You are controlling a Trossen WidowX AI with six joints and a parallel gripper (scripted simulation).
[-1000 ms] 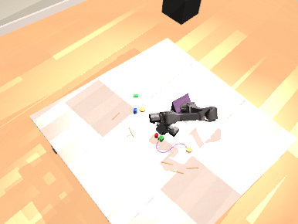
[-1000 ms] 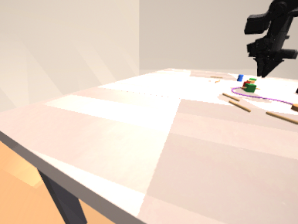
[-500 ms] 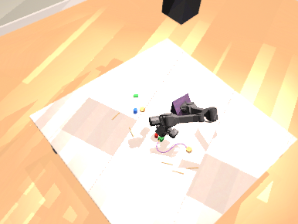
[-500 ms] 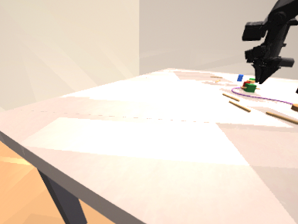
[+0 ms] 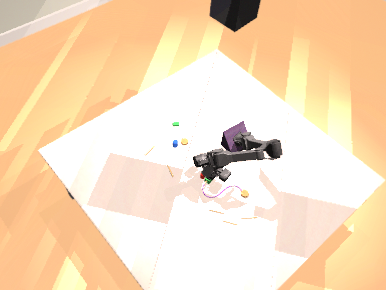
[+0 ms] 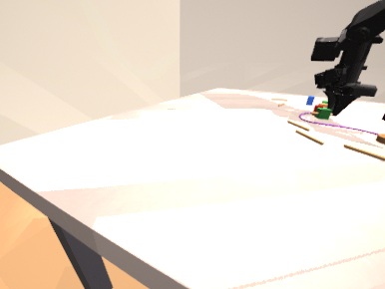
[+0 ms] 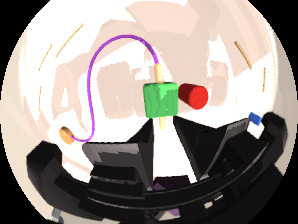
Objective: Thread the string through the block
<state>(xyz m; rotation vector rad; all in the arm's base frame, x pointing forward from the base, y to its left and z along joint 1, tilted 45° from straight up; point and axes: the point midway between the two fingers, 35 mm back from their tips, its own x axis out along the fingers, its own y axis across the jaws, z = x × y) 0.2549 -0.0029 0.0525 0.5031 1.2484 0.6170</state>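
Across the white table (image 5: pixel 125 132) (image 6: pixel 150 159) (image 7: pixel 120 100), a black arm (image 5: pixel 240 156) (image 6: pixel 355 55) is stretched. Beneath part of it, one dark purple block (image 5: pixel 231 136) (image 7: pixel 171 182) is seen from above. The pincer (image 5: pixel 208 175) (image 6: pixel 335 114) (image 7: pixel 162 120) is held low, narrowly parted, with nothing gripped. Just beyond its tips, one green block (image 5: pixel 208 180) (image 6: pixel 324 114) (image 7: pixel 161 102) is set on the table. The string's stick (image 6: pixel 314 113) (image 7: pixel 158 72) is shown on both opposite sides of that block, seemingly run through it; the hole itself is hidden. Its far end is joined to one purple string (image 5: pixel 212 196) (image 7: pixel 89 82), laid in a curve and fixed to an orange button (image 5: pixel 245 193) (image 6: pixel 381 138) (image 7: pixel 66 135). Beside the green block, one red cylinder (image 5: pixel 202 175) (image 6: pixel 316 106) (image 7: pixel 194 96) is placed. Five loose sticks are counted from above: three (image 5: pixel 216 211) beyond the string, two (image 5: pixel 170 171) toward the other side. Also counted are one other orange disc (image 5: pixel 184 141), one blue piece (image 5: pixel 175 143) (image 6: pixel 310 100) (image 7: pixel 255 118) close by and one small green piece (image 5: pixel 176 124) (image 6: pixel 325 103) farther off.
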